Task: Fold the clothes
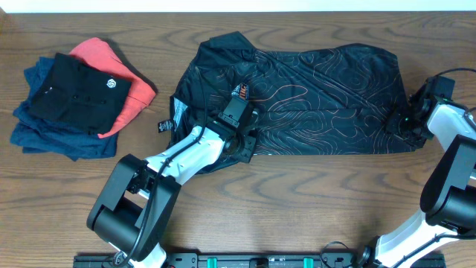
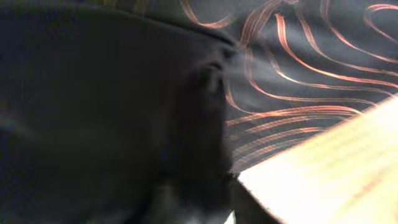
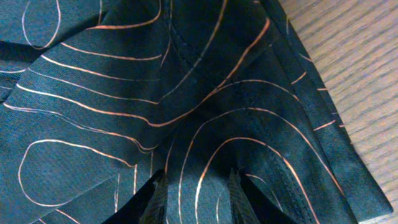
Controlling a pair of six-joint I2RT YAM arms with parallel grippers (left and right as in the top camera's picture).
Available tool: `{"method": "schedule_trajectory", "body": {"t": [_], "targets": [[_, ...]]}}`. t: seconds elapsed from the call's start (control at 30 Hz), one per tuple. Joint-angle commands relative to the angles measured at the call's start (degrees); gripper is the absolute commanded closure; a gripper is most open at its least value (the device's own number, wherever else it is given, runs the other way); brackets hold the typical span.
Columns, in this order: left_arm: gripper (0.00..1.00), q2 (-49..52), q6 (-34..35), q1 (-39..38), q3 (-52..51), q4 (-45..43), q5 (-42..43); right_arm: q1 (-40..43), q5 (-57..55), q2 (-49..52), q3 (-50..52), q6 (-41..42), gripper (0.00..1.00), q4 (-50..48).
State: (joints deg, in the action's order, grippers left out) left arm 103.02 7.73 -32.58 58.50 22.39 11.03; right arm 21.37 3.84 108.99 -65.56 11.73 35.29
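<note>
The clothes [image 1: 312,97], a thin black shirt with fine orange contour lines, lie spread across the middle of the table. My left gripper [image 1: 244,141] sits on the shirt's front edge near its left end. In the left wrist view the blurred fabric [image 2: 298,68] bunches into a dark ridge running into the left gripper [image 2: 199,208], which is closing on it. My right gripper [image 1: 394,123] is at the shirt's right edge. The right wrist view has the cloth [image 3: 124,93] passing between the two fingers [image 3: 158,199] of the right gripper [image 3: 198,199], which is part open.
A stack of folded garments stands at the far left: a plain black shirt [image 1: 78,93] on top, a coral one [image 1: 111,63] and navy ones [image 1: 44,130] under it. Bare wooden table [image 1: 312,201] lies in front of the shirt.
</note>
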Motion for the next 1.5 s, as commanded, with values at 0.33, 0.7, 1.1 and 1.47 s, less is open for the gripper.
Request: {"method": "schedule_trajectory", "body": {"t": [0.33,0.7,1.1,1.47], "targets": [[0.94,-0.9,-1.9,0.4,7.4,-4.8,-9.7,-0.7,-0.6,1.0,2.0,0.0,0.68,0.7],[0.93,-0.8,-1.9,3.4,8.2,-20.2,-10.4,-0.7,-0.6,1.0,2.0,0.0,0.68,0.7],[0.46,-0.8,-1.9,3.7,8.2,-23.3,-10.4,-0.7,-0.6,1.0,2.0,0.0,0.68,0.7],[0.46,-0.9,0.2,13.9,8.2,-6.9,-10.7,-0.7,-0.6,1.0,2.0,-0.2,0.68,0.7]]}}
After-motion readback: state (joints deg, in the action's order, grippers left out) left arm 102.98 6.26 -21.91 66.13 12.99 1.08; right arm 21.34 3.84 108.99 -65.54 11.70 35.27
